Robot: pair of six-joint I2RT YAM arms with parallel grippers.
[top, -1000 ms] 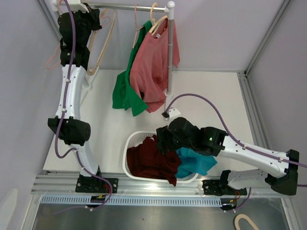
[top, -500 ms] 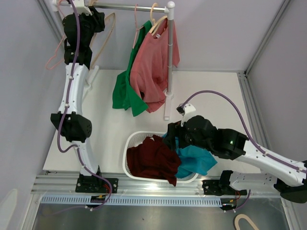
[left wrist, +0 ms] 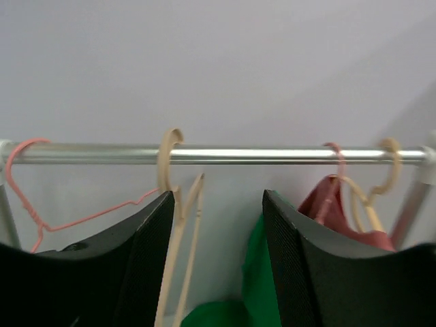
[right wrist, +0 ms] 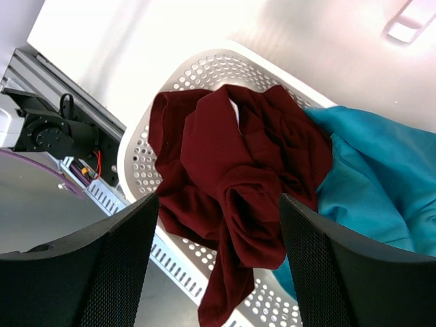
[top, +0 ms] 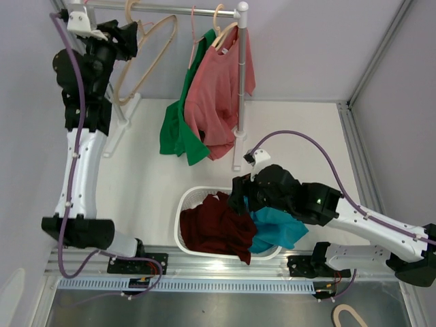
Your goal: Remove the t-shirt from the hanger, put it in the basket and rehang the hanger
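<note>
A green t-shirt (top: pixel 178 126) and a pink t-shirt (top: pixel 218 95) hang on hangers at the right end of the metal rail (top: pixel 177 9). A bare beige hanger (top: pixel 146 58) hangs by its hook near the rail's left end. My left gripper (top: pixel 129 35) stands open just in front of that hook (left wrist: pixel 167 160), holding nothing; between its fingers I see the beige hanger and the green t-shirt (left wrist: pixel 255 272). My right gripper (top: pixel 238 194) is open and empty above the maroon shirt (right wrist: pixel 231 170) in the white basket (top: pixel 182 211).
A teal shirt (top: pixel 276 231) lies in the basket's right half, spilling over its rim. A thin pink wire hanger (left wrist: pixel 27 177) hangs at the rail's far left. The rail's white upright post (top: pixel 240 82) stands beside the pink t-shirt.
My left gripper has opened and let go of the beige hanger, which now hangs on the rail, and the arm has swung left. The right gripper has lifted slightly above the basket.
</note>
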